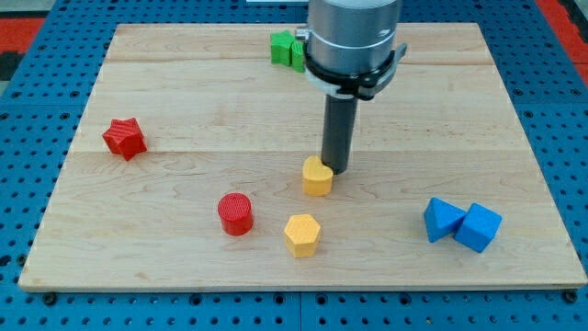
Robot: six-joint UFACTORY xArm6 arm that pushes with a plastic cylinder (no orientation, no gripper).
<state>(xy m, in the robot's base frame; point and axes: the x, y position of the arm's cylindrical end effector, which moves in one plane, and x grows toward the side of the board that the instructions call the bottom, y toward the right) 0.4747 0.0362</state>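
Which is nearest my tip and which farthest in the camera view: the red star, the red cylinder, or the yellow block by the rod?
From my tip:
1. Yellow block by the rod, against the tip on its left.
2. Red cylinder, toward the view's lower left.
3. Red star, far at the view's left.

A wooden board (184, 92) lies on a blue pegboard (37, 92) dotted with holes.

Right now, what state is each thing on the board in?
My tip: down at the upper yellow block, apparently touching.
Yellow hexagon: lying free.
Red cylinder: upright, alone.
Red star: alone.
Two blue blocks: touching.
Green block: partly hidden by the arm.
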